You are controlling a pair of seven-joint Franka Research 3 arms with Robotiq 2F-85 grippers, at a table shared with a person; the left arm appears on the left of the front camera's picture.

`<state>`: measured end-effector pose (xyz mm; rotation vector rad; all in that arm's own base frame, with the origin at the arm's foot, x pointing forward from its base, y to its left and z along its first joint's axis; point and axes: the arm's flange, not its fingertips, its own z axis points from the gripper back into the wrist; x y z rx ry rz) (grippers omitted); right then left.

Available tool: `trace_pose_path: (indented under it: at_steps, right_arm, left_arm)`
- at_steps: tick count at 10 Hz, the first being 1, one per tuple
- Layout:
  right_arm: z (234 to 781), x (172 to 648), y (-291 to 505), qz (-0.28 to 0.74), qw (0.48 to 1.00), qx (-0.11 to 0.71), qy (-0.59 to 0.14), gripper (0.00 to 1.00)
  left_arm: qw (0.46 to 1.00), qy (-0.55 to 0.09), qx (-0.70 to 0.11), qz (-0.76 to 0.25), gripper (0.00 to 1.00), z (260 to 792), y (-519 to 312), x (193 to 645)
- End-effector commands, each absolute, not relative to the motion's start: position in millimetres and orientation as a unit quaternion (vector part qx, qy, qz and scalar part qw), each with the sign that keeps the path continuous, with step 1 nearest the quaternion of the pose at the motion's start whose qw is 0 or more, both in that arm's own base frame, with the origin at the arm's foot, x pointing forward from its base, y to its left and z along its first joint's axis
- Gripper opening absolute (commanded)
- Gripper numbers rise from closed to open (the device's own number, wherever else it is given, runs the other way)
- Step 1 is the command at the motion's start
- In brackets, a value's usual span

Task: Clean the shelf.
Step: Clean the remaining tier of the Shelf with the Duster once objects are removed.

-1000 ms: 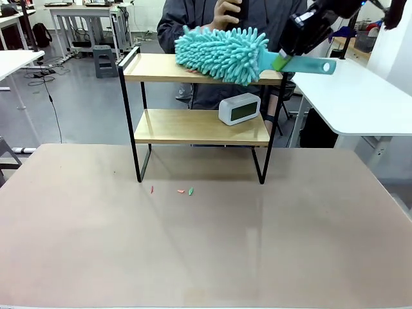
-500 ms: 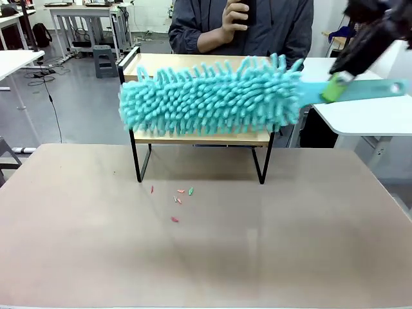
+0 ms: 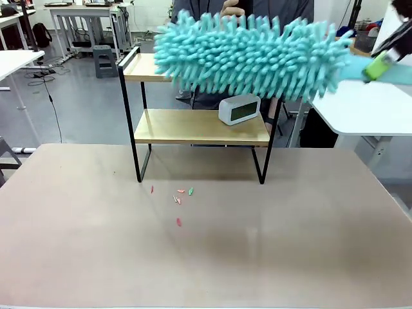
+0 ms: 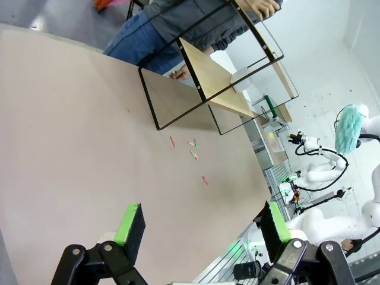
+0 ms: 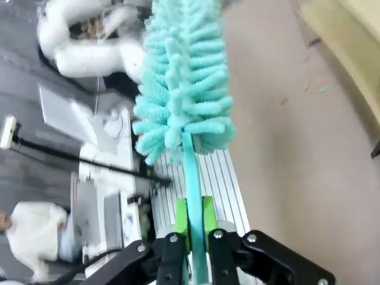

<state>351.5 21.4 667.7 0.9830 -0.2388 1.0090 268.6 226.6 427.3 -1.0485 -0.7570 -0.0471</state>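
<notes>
Duster (image 3: 251,55) lifted above shelf (image 3: 193,125); right gripper (image 5: 193,218) clamped.

No readable text or numbers.
Greyish display on the small white clock (image 3: 239,109) on the lower board of the shelf (image 3: 193,127): too small and dim to read; nothing legible on the teal duster (image 3: 251,55) or the table (image 3: 206,257).

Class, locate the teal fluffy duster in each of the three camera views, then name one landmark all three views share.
Front view: the duster spans the upper middle, in front of the shelf, across its top board.
Left wrist view: the duster is small, near the right edge.
Right wrist view: the duster is upper centre, its handle running down between the fingers.
Shared landmark: the shelf, wooden boards in a black frame.
</notes>
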Motion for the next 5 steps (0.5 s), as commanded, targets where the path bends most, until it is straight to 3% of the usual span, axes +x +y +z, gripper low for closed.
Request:
trace_pose_path:
  at_steps: [1, 3, 5]
  right_arm:
    - [641, 303, -54, 0.317, 0.759, 0.500, -0.270, 0.12]
    - [585, 264, -106, 0.120, 0.801, 0.492, -0.320, 0.12]
    - [529, 261, -120, -0.011, 0.842, 0.460, -0.281, 0.12]
  left_arm:
    - [0.790, -0.365, -0.491, -0.027, 1.00, 428, 224, 270]
    - [0.790, -0.365, -0.491, -0.027, 1.00, 428, 224, 270]
    - [0.790, -0.365, -0.491, -0.027, 1.00, 428, 224, 270]
